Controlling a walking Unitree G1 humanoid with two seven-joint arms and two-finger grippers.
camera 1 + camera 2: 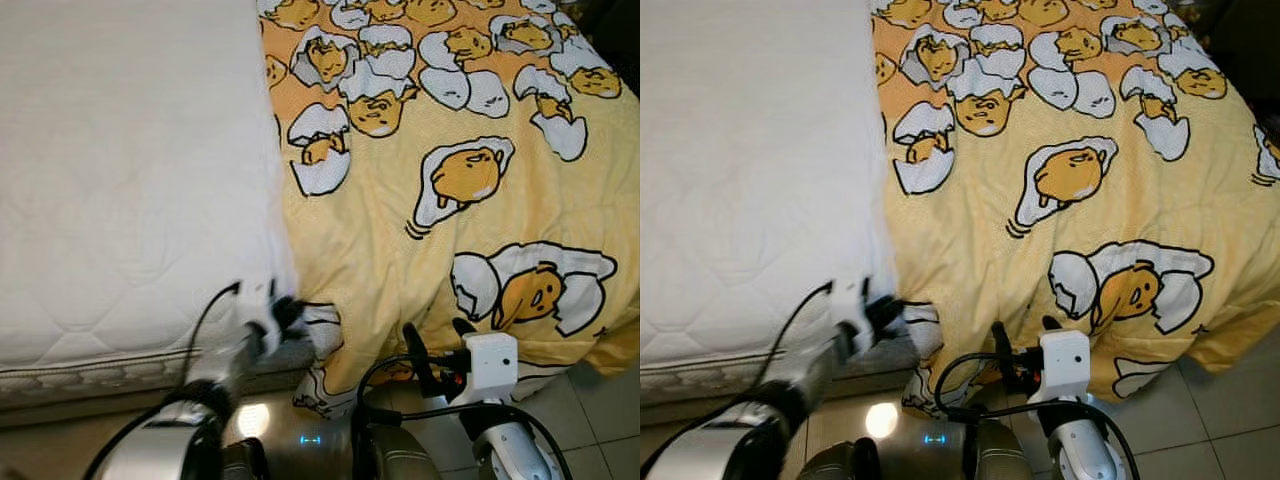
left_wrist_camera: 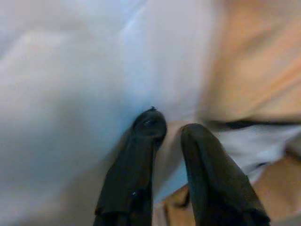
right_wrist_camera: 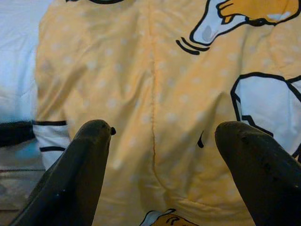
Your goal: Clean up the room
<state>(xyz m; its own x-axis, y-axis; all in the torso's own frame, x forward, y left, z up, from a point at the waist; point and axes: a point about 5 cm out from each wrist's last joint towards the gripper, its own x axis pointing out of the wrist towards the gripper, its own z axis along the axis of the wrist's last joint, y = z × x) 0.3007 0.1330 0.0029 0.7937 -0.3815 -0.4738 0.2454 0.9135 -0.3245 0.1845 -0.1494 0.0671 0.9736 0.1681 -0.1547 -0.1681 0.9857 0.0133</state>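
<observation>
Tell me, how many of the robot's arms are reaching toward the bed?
2. The left gripper is at the blanket's edge, beside the bare mattress, jaws slightly apart. The right gripper sits low at the blanket's foot end, jaws wide open.

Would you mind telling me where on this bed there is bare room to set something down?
The white mattress is bare from the far edge to its front seam, bordered on the robot's right by the yellow blanket. It is crowded only at the blanket's near corner, where the left gripper meets the edge and the open right gripper hovers.
</observation>
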